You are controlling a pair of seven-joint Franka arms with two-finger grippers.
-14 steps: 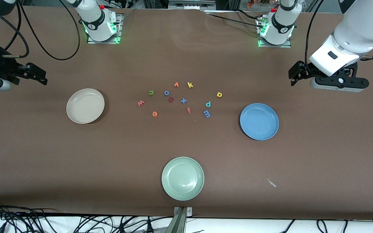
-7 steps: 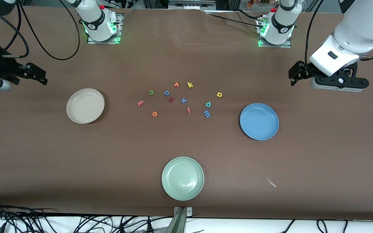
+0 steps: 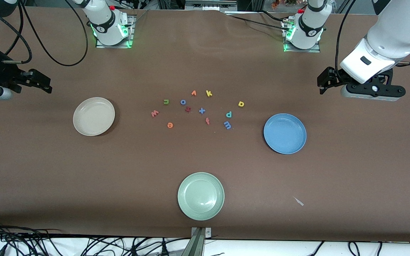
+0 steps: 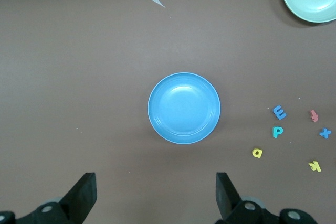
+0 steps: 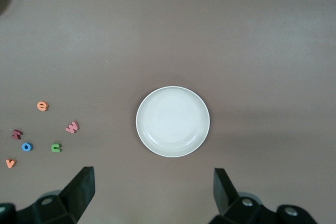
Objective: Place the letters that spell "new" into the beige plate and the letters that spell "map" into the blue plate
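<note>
Small foam letters lie mid-table: green n [image 3: 166,102], pinkish w [image 3: 154,113] and orange e [image 3: 170,124] toward the beige plate [image 3: 94,116]; yellow a [image 3: 241,104], teal p [image 3: 229,114] and blue m [image 3: 227,124] toward the blue plate [image 3: 284,133]. Both plates hold nothing. My left gripper [image 3: 321,83] hangs open over bare table at the left arm's end, looking down on the blue plate [image 4: 184,108]. My right gripper [image 3: 43,83] hangs open at the right arm's end, above table beside the beige plate [image 5: 172,121]. Neither gripper holds anything.
Among the letters also lie an orange v [image 3: 193,93], yellow k [image 3: 209,93], blue o [image 3: 183,102], blue x [image 3: 201,110] and red f [image 3: 207,121]. A pale green plate [image 3: 200,196] sits nearest the front camera. A small pale scrap [image 3: 298,201] lies beside it.
</note>
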